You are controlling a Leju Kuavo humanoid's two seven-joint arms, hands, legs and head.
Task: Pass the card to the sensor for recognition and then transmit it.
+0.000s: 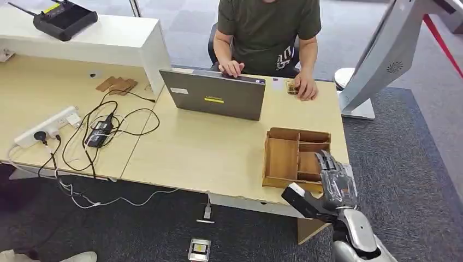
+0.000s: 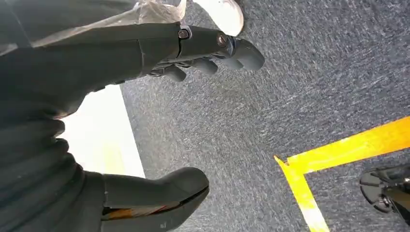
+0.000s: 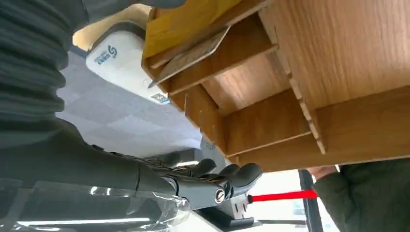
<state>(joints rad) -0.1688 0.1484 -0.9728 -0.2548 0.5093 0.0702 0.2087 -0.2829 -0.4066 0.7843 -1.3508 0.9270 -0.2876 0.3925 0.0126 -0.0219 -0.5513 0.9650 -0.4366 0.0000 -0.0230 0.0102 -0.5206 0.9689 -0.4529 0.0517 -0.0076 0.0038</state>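
A wooden organiser box point(image 1: 283, 158) with several compartments stands near the desk's front right corner. A thin card point(image 3: 191, 55) leans on edge in one of its small compartments, seen close up in the right wrist view. My right hand point(image 1: 334, 183) hovers at the box's right end, fingers point(image 3: 227, 178) stretched out and apart, holding nothing and not touching the card. My left hand point(image 2: 96, 67) hangs over the carpet with fingers point(image 2: 217, 50) and thumb point(image 2: 159, 193) spread and nothing in it. A person's hand point(image 1: 306, 90) rests by a small wooden item at the desk's far edge.
A person sits behind a grey laptop point(image 1: 215, 98) at the desk's far side. A power strip point(image 1: 46, 126) and tangled cables lie on the left. A white kiosk stand point(image 1: 382, 60) rises on the right. Yellow tape point(image 2: 338, 150) marks the carpet.
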